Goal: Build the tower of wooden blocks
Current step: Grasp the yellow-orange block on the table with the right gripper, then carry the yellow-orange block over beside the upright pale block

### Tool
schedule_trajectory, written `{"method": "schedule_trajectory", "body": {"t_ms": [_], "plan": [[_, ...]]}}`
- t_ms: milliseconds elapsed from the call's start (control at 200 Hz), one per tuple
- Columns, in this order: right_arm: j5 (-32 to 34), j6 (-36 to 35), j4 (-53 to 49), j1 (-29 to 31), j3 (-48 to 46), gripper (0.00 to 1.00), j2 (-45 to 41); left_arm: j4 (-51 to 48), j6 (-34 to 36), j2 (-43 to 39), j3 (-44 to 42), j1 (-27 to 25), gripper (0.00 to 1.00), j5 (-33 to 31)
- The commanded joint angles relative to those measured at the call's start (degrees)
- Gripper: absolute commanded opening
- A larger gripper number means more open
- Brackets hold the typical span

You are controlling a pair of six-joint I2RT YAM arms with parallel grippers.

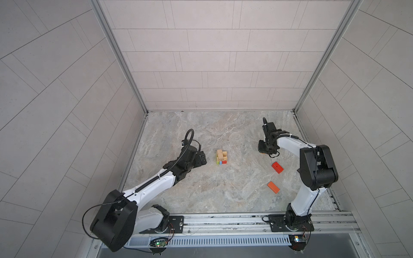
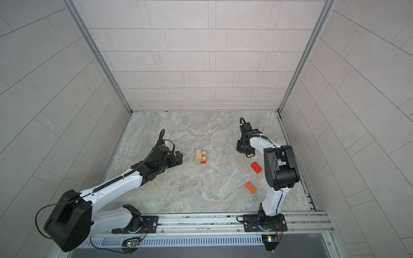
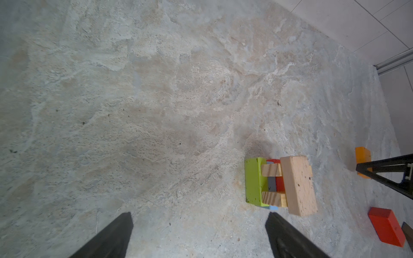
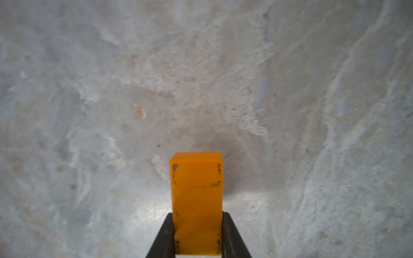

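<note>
Pinches an orange block across its width in the narrow right gripper, long axis straight out past the jaws, right of the tower. Holds the left gripper wide, empty, near the tower. Stands on mottled stone tabletop, pale tiled walls around.

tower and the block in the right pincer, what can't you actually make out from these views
tower: too small in both top views to count layers; in the left wrist view its top tan plank hides what lies beneath.
held orange block: in both top views the right pincer is hidden under its own wrist.
dark shape: cut off by the left wrist view's edge, unidentifiable.
</note>
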Motion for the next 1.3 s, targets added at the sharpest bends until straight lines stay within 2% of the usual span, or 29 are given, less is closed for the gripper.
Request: {"method": "schedule_trajectory", "body": {"t_ms": [0, 265, 530, 951, 1296], "plan": [[-1.2, 0.9, -3.4, 4.0, 0.4, 0.11, -4.0, -1.0, -0.7, -4.3, -2.9, 0.3, 1.00, -0.7], [-1.6, 4.0, -5.8, 16.8, 3.2, 0.12, -5.4, -4.6, -0.9, -11.8, -5.7, 0.3, 1.00, 0.0], [-2.2, 6.6, -6.3, 24.6, 7.4, 0.12, -4.3, -5.4, -1.4, -16.6, -8.8, 0.3, 1.00, 0.4], [-1.2, 8.3, -7.0, 28.8, 12.2, 0.13, 0.5, -4.0, -3.1, -16.9, -10.0, 0.3, 1.00, 1.5], [-2.4, 9.6, -5.9, 29.4, 13.7, 0.13, 3.2, -3.5, -3.1, -16.9, -10.6, 0.3, 1.00, 1.4]]}}
